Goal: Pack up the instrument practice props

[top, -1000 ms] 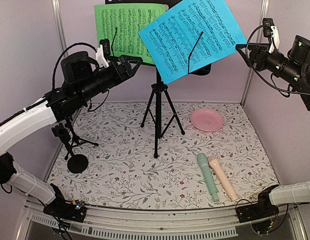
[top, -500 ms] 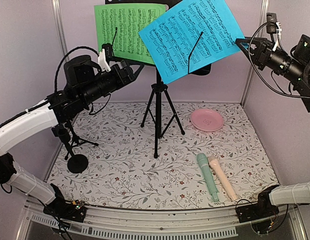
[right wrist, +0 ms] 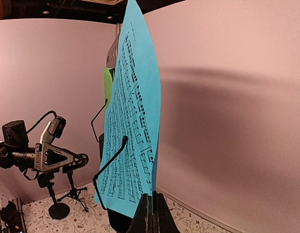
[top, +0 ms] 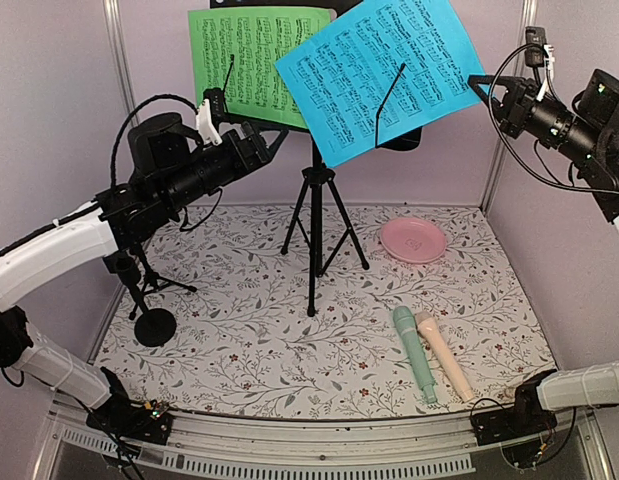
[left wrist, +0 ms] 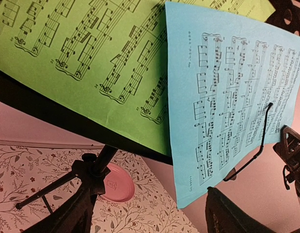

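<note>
A green sheet-music page (top: 251,60) and a blue page (top: 384,75) lean on the black music desk above its tripod (top: 316,215). My right gripper (top: 481,85) is shut on the blue page's right edge; in the right wrist view the page (right wrist: 133,131) runs down between the closed fingers (right wrist: 145,216). My left gripper (top: 272,135) hangs open just left of the desk's lower edge, holding nothing; its fingers (left wrist: 67,218) frame the green page (left wrist: 82,53) and the blue page (left wrist: 222,111). A mint-green microphone (top: 414,353) and a pale-pink one (top: 444,355) lie side by side at front right.
Two small black mic supports (top: 139,290) stand at the left under my left arm. A round pink dish (top: 413,240) sits right of the tripod. Pink walls close in the back and both sides. The floral mat (top: 259,340) covers the table.
My right gripper has closed onto the blue page's right edge. My left gripper has barely moved and stays open.
</note>
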### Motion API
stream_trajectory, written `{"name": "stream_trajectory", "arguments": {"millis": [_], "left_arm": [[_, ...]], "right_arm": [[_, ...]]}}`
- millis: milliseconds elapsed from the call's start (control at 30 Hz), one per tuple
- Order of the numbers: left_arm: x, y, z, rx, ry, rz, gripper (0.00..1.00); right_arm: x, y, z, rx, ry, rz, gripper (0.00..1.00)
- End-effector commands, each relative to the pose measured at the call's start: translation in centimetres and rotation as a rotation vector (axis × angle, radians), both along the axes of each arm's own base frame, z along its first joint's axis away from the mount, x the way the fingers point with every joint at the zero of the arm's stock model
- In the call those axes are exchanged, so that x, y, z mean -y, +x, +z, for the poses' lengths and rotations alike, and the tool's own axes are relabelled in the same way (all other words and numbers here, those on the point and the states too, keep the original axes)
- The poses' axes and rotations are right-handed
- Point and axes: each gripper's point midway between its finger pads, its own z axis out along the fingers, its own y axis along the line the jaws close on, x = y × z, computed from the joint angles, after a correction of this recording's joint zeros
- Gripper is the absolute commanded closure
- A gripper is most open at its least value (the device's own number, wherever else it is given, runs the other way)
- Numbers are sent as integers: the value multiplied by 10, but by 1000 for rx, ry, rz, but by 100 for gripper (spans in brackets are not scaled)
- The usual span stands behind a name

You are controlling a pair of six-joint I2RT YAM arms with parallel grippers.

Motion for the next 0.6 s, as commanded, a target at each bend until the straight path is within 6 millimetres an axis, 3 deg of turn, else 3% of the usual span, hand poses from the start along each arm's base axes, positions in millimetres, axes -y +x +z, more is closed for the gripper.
{"name": "stream_trajectory", "arguments": {"millis": [0, 200, 433, 567], "left_arm": [[3, -2, -1, 20, 2, 1, 19], [2, 0, -1, 28, -8, 16, 19], [7, 4, 5, 45, -11, 16, 19], [10, 5, 7, 53, -13, 8, 19]], "right_arm": [[0, -4, 9, 33, 6, 15, 100], [13, -14, 39, 110, 26, -51, 100], [53, -36, 83, 230, 58, -254, 100], [82, -45, 91, 235, 72, -404, 100]]}}
